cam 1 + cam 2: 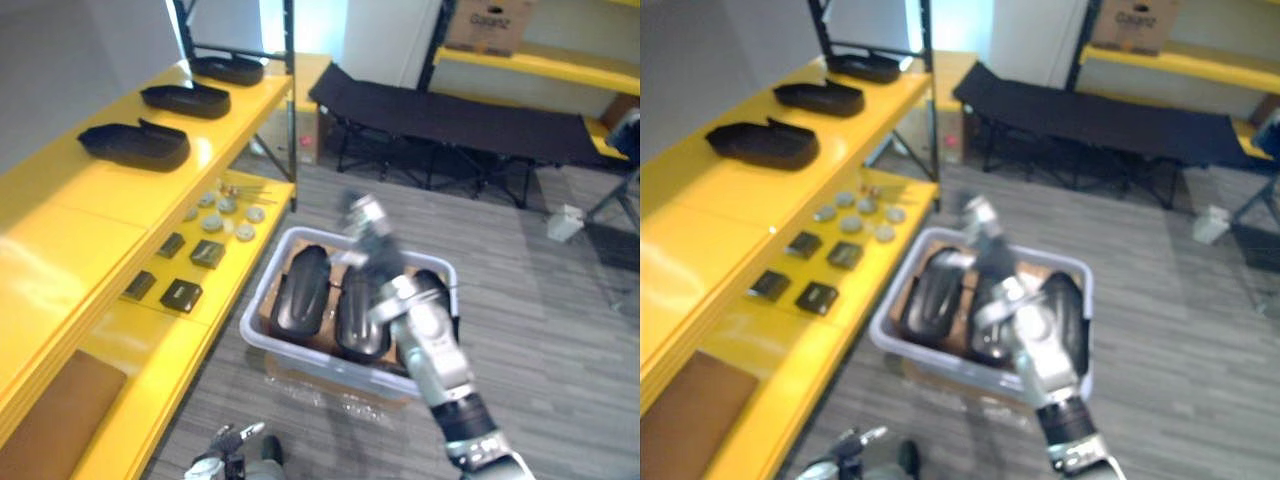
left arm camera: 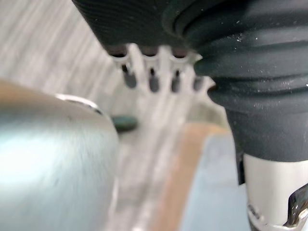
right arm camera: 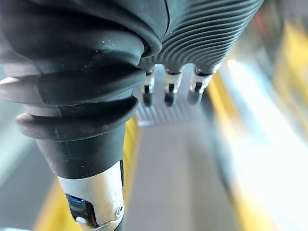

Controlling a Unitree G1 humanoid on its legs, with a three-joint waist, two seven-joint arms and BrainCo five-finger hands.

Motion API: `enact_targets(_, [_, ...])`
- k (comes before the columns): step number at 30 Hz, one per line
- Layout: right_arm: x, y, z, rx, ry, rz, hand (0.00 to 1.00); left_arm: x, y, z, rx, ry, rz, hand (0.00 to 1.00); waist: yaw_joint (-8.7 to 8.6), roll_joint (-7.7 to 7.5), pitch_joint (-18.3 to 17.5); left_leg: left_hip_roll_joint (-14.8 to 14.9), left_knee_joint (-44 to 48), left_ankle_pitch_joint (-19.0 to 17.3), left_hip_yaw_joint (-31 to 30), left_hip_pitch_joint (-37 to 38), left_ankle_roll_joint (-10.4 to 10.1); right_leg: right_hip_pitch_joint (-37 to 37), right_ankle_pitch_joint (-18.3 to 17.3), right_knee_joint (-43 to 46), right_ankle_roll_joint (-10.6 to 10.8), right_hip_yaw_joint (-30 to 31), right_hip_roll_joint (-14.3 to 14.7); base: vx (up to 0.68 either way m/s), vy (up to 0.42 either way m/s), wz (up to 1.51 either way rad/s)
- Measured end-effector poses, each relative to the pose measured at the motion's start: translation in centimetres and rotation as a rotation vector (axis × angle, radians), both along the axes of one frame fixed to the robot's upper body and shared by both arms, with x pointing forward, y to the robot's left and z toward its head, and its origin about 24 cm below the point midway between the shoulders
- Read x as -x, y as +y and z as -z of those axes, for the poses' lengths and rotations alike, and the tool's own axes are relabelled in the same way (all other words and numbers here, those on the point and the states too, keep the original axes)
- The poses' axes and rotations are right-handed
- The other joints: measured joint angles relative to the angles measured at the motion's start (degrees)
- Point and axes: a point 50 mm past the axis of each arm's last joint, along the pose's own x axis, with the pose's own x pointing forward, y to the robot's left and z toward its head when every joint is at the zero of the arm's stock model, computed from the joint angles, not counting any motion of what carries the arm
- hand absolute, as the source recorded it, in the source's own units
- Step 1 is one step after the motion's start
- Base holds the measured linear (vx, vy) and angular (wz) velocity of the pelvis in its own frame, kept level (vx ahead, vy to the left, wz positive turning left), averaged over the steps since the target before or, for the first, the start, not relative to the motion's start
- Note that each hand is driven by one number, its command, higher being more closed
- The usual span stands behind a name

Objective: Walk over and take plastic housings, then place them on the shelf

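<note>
Black plastic housings [image 1: 300, 290]: three lie in a translucent grey plastic bin [image 1: 254, 330] on the floor, near centre. The rightmost is partly hidden behind the right arm. Three more black moulded shells [image 1: 135, 145] sit in a row on the top yellow metal shelf [image 1: 90, 215], left. Right hand [image 1: 368, 235] is over the bin's far rim, blurred, contact unclear; its fingers [image 3: 167, 91] are straight and empty. Left hand [image 1: 228, 440] is low at the near edge, cut off, fingers [image 2: 153, 82] relaxed, holding nothing. Small dark square parts [image 1: 180, 295] on the lower shelf are too small to identify.
</note>
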Motion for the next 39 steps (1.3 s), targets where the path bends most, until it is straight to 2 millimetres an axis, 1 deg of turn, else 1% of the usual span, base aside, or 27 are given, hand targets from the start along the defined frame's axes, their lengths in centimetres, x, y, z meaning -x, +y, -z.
enact_targets(1, [-0.1, -1.2, -0.4, 0.004, -0.010, 0.076, 0.00, -0.4, -0.1, -0.2, 0.002, -0.017, 0.001, 0.00, -0.45, 0.33, 1.5, 0.1, 0.0, 0.0, -0.1, -1.0, 0.0, -1.2, 0.0, 0.3, 0.2, 0.1, 0.1, -0.25, 0.038, -0.12])
enact_targets(2, [-0.1, -3.7, -1.0, -0.002, -0.017, 0.209, 0.00, -1.5, -0.3, -0.6, 0.004, -0.055, 0.017, 0.00, -1.14, 1.12, 4.1, 0.1, 0.2, 0.3, -0.1, -3.3, -0.4, -3.7, -0.1, 0.5, 0.4, 0.6, 0.0, -0.26, 0.052, -0.15])
enact_targets(3, [0.1, -6.0, -1.2, -0.003, -0.014, 0.337, 0.00, -2.6, -0.6, -1.1, 0.012, -0.109, 0.023, 0.00, -1.31, 1.56, 6.8, 0.2, 1.8, 0.9, -0.4, -5.6, 0.4, -5.9, 0.3, 0.6, 1.0, 1.6, 0.1, -0.17, 0.037, -0.24])
enact_targets(4, [0.2, -7.1, -1.3, -0.003, -0.010, 0.400, 0.00, -3.0, -0.7, -1.4, 0.018, -0.138, 0.019, 0.00, -1.32, 2.21, 8.2, 0.8, 3.4, 0.9, -0.9, -7.0, 0.8, -6.7, 0.7, 0.8, 1.3, 1.9, 0.5, -0.11, 0.005, -0.45])
enact_targets(5, [0.4, -8.4, -1.1, -0.020, 0.008, 0.485, 0.00, -3.9, -0.8, -1.9, 0.030, -0.189, 0.010, 0.00, -1.46, 2.33, 11.0, 1.3, 5.4, 1.4, -0.6, -7.8, 0.9, -7.1, 1.6, 0.8, 1.5, 3.0, 1.2, -0.08, -0.004, -0.46])
enact_targets(6, [0.2, -9.3, -0.3, -0.045, 0.049, 0.547, 0.00, -4.2, -0.6, -2.2, 0.019, -0.220, 0.014, 0.00, -1.64, 1.71, 11.7, 1.4, 6.2, 1.4, 0.0, -8.9, 0.9, -8.4, 2.8, 0.8, 1.3, 3.9, 1.1, -0.06, 0.007, -0.41])
enact_targets(7, [0.2, -9.7, 0.0, -0.050, 0.066, 0.575, 0.00, -4.4, -0.6, -2.3, 0.018, -0.232, 0.011, 0.00, -1.66, 1.47, 11.7, 1.5, 6.9, 1.3, 0.1, -9.6, 0.9, -9.0, 3.1, 0.8, 1.3, 4.3, 1.2, -0.01, 0.015, -0.29])
enact_targets(8, [0.1, -10.6, 0.4, -0.056, 0.092, 0.627, 0.00, -4.7, -0.6, -2.5, 0.023, -0.254, -0.001, 0.00, -1.59, 1.22, 11.9, 1.8, 8.3, 1.1, 0.3, -11.2, 1.3, -10.2, 4.4, 0.7, 0.9, 5.0, 1.5, 0.04, -0.007, -0.17])
enact_targets(10, [-0.7, -11.6, 0.3, -0.055, 0.128, 0.691, 0.00, -5.1, -0.6, -2.8, 0.025, -0.280, -0.016, 0.00, -1.27, 1.18, 11.9, 2.6, 10.4, 0.6, 0.2, -14.1, 1.7, -12.2, 5.4, 0.6, 0.9, 5.0, 2.1, 0.04, -0.026, -0.13])
enact_targets(13, [-2.2, -13.1, -0.7, -0.053, 0.162, 0.780, 0.00, -6.2, -0.5, -3.5, 0.003, -0.330, -0.028, 0.00, -0.13, 1.27, 12.0, 4.2, 14.0, -0.2, -0.3, -18.9, 1.6, -15.6, 6.5, 0.8, 0.8, 4.9, 3.6, 0.01, -0.048, -0.10])
enact_targets(16, [-2.7, -15.1, -1.9, -0.036, 0.177, 0.882, 0.00, -7.0, -0.9, -3.9, 0.012, -0.366, -0.074, 0.00, 0.83, 2.40, 12.6, 4.8, 16.6, -1.1, -1.6, -21.9, 1.6, -17.7, 6.3, 2.1, 0.4, 4.4, 4.1, -0.01, -0.023, 0.03])
enact_targets(17, [-2.7, -15.7, -2.4, -0.031, 0.168, 0.912, 0.00, -7.3, -1.2, -4.0, 0.012, -0.377, -0.080, 0.00, 1.08, 3.04, 13.0, 4.8, 17.2, -1.2, -1.9, -22.9, 1.7, -18.4, 6.2, 2.6, 0.4, 4.2, 4.0, -0.02, 0.005, 0.19])
enact_targets(18, [-2.6, -16.4, -3.2, -0.026, 0.161, 0.951, 0.00, -7.6, -1.6, -4.1, 0.020, -0.385, -0.080, 0.00, 1.05, 4.20, 13.6, 4.5, 17.8, -1.4, -3.0, -24.1, 1.7, -19.1, 5.9, 3.3, 0.4, 3.4, 3.8, -0.04, 0.018, 0.25])
enact_targets(19, [-2.5, -17.2, -3.4, -0.018, 0.169, 0.987, 0.00, -8.0, -1.9, -4.2, 0.036, -0.390, -0.078, 0.00, 1.13, 5.07, 14.1, 4.0, 17.9, -1.6, -3.7, -24.9, 1.5, -20.3, 5.4, 4.4, 0.4, 2.9, 3.4, -0.05, 0.024, 0.25])
enact_targets(20, [-2.6, -17.4, -3.3, -0.018, 0.184, 1.000, 0.00, -8.0, -2.0, -4.3, 0.042, -0.393, -0.079, 0.00, 1.32, 5.36, 14.3, 3.8, 17.9, -1.6, -4.0, -25.3, 1.5, -20.8, 5.0, 5.1, 0.4, 2.7, 3.2, -0.07, 0.022, 0.24])
enact_targets(21, [-2.7, -17.8, -3.0, -0.011, 0.219, 1.018, 0.00, -8.2, -2.3, -4.3, 0.050, -0.400, -0.078, 0.00, 1.40, 6.11, 14.7, 3.4, 18.3, -1.6, -4.8, -26.0, 1.5, -21.5, 4.4, 6.1, 0.5, 2.2, 2.8, -0.04, 0.012, 0.18])
enact_targets(22, [-2.6, -18.1, -2.7, -0.006, 0.240, 1.029, 0.00, -8.3, -2.5, -4.4, 0.054, -0.404, -0.072, 0.00, 1.58, 6.52, 14.9, 3.2, 18.6, -1.6, -5.1, -26.2, 1.6, -21.7, 4.0, 6.4, 0.5, 1.9, 2.5, -0.06, 0.018, 0.26])
enact_targets(23, [-2.7, -18.5, -2.2, 0.002, 0.278, 1.048, 0.00, -8.4, -2.9, -4.4, 0.065, -0.406, -0.069, 0.00, 1.64, 7.18, 15.2, 2.9, 18.7, -1.6, -5.9, -26.7, 1.6, -22.3, 3.1, 7.4, 0.2, 1.5, 2.1, -0.05, 0.017, 0.20])
enact_targets(25, [-2.7, -19.0, -1.7, 0.015, 0.323, 1.062, 0.00, -8.6, -3.1, -4.5, 0.091, -0.410, -0.088, 0.00, 2.25, 7.75, 15.3, 2.3, 18.8, -1.6, -6.6, -27.6, 1.6, -23.5, 2.7, 8.3, 0.3, 1.5, 1.7, -0.02, 0.010, 0.12])
enact_targets(27, [-2.4, -20.0, -1.8, 0.041, 0.345, 1.079, 0.00, -9.0, -3.5, -4.7, 0.109, -0.421, -0.069, 0.00, 2.67, 8.98, 15.8, 2.1, 19.7, -1.6, -7.5, -28.9, 1.7, -24.5, 2.3, 9.7, 0.5, 0.8, 1.4, 0.01, -0.005, 0.15])
enact_targets(29, [-2.4, -20.4, -2.3, 0.051, 0.344, 1.081, 0.00, -9.0, -3.8, -4.7, 0.144, -0.423, -0.082, 0.00, 2.86, 9.57, 16.1, 1.9, 19.8, -1.4, -7.9, -29.4, 1.9, -25.1, 1.8, 10.8, 0.5, 0.2, 1.1, 0.01, -0.016, 0.13])
enact_targets(34, [-3.1, -19.8, -3.4, 0.074, 0.330, 1.051, 0.00, -9.2, -4.1, -4.8, 0.184, -0.435, -0.082, 0.00, 3.10, 9.77, 16.2, 1.9, 21.1, -1.5, -8.5, -30.9, 2.0, -27.2, -0.2, 14.6, 0.3, -0.1, 0.6, 0.02, -0.040, 0.06])
enact_targets(39, [-3.1, -20.1, -3.4, 0.097, 0.363, 1.043, 0.00, -9.4, -4.3, -4.9, 0.210, -0.456, -0.084, 0.00, 3.39, 9.89, 16.2, 1.8, 22.4, -1.6, -9.8, -32.3, 1.7, -28.8, -2.1, 18.0, -0.1, -1.2, 0.0, -0.01, -0.037, 0.13])
